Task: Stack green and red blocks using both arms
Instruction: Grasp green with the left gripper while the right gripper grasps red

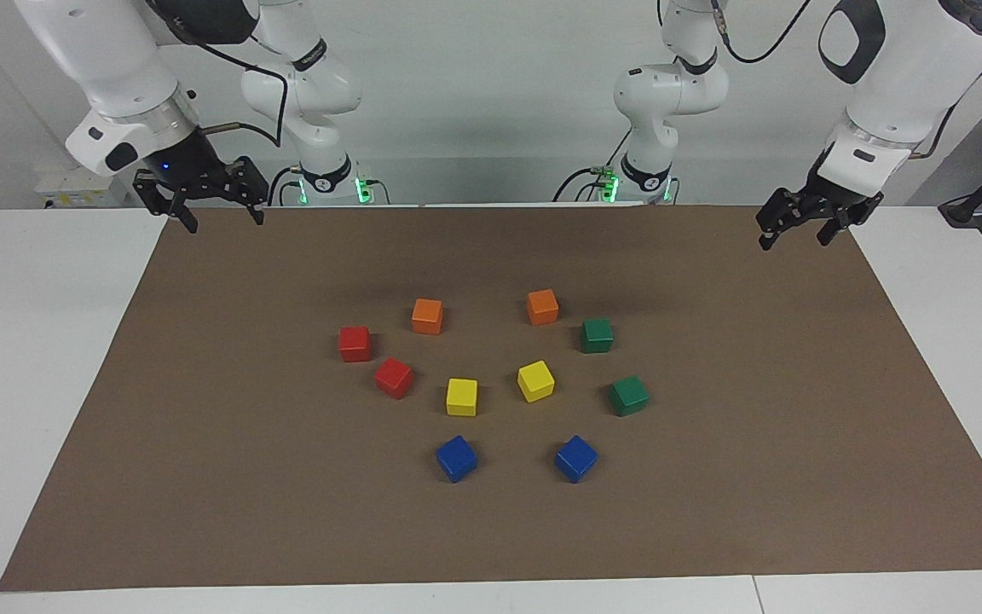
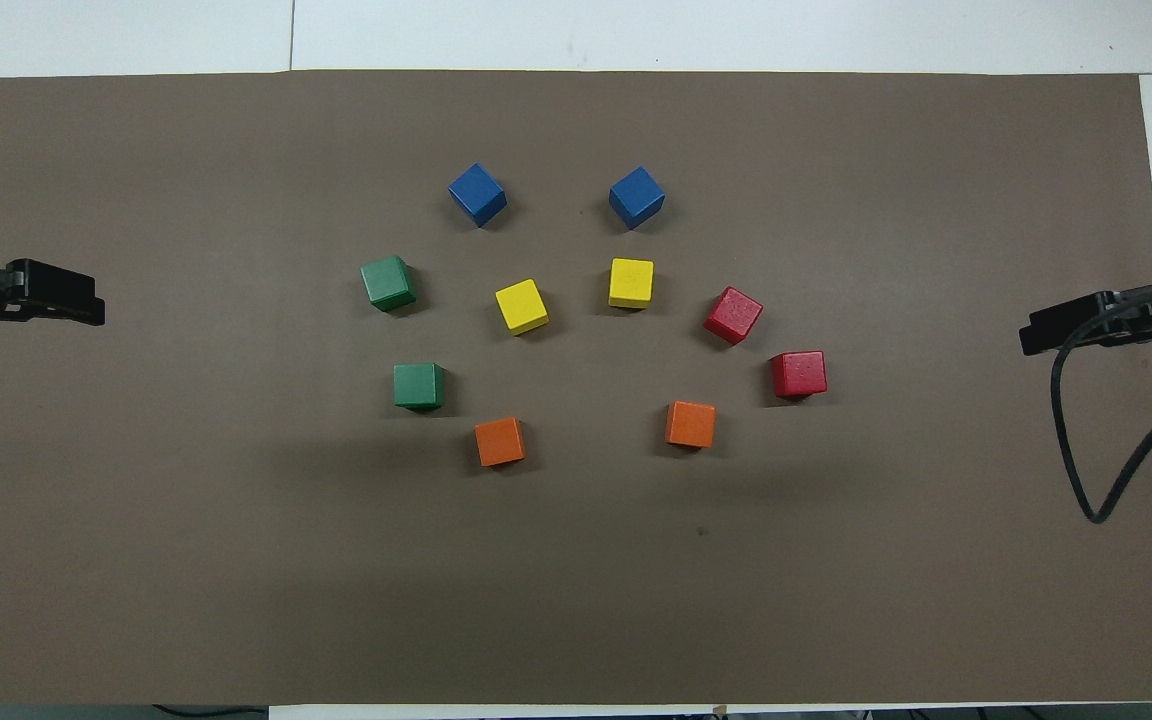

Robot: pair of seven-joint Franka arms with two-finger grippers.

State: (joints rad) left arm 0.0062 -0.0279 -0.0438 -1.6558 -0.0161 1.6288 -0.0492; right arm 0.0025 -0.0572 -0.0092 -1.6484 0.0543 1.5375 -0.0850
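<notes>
Nothing stacked; left gripper (image 1: 806,228) and right gripper (image 1: 214,206) hung with fingers spread over the mat's (image 1: 201,443) ends; next, each should descend on its nearer pair: green blocks (image 1: 597,335), red blocks (image 1: 355,344).

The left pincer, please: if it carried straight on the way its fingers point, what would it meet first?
The left pincer hangs open, pointing down over the brown mat at the left arm's end. It would likely meet bare mat first; the green blocks lie well aside of that line.
</notes>
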